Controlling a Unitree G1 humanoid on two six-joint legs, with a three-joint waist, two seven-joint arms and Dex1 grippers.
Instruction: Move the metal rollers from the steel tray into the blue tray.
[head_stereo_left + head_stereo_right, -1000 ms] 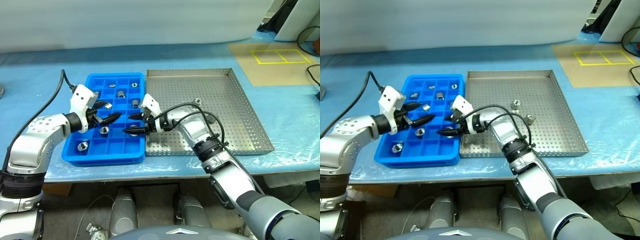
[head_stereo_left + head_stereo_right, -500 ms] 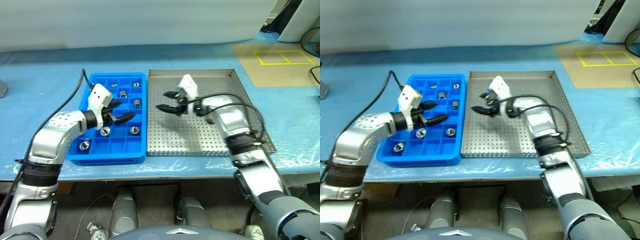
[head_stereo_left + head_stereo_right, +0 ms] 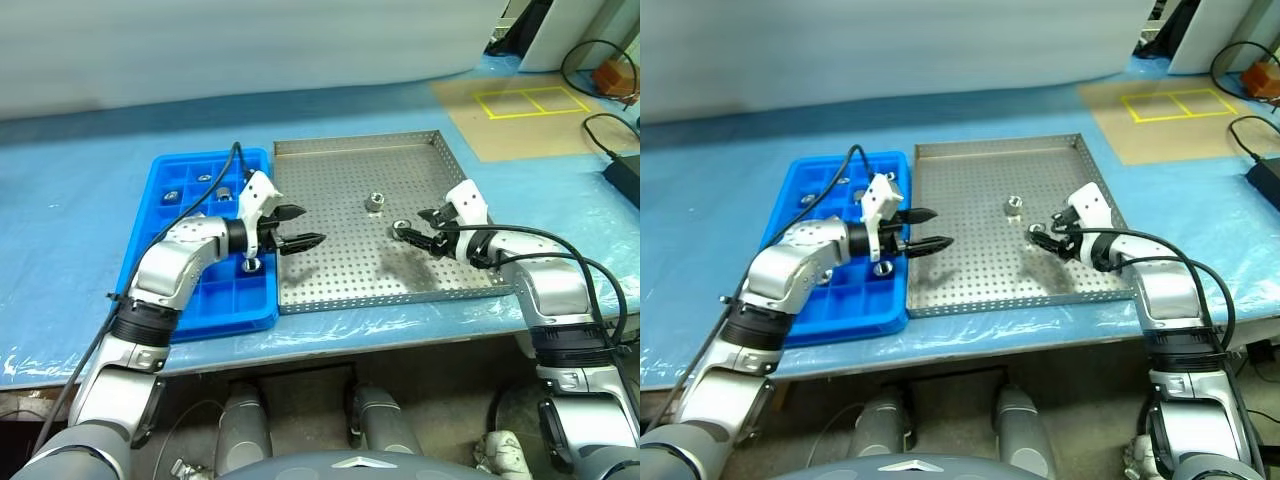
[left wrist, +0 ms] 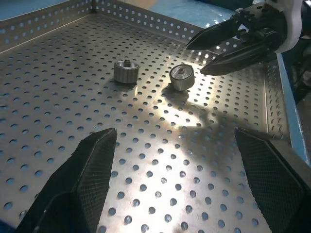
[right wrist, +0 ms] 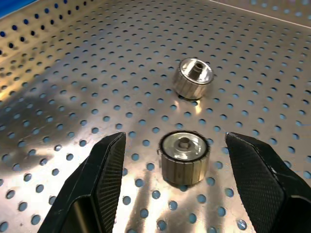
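In the head views, the right gripper (image 3: 418, 224) had swung from the blue tray (image 3: 150, 270) to right of centre, empty jaws spread beside one of two metal rollers (image 3: 402, 227) left in the steel tray (image 3: 340, 275). The left gripper (image 3: 298, 226), wide and empty, had crossed the tray's near-left rim.

Right wrist view: that roller (image 5: 184, 156) sat lower centre between the fingers (image 5: 99, 179), so pickup looked next.

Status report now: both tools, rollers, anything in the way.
Left tool open, empty, over steel tray. Right tool open, straddling near roller, not gripped. Second roller loose beyond it. Others sit in blue tray. Nothing blocking.
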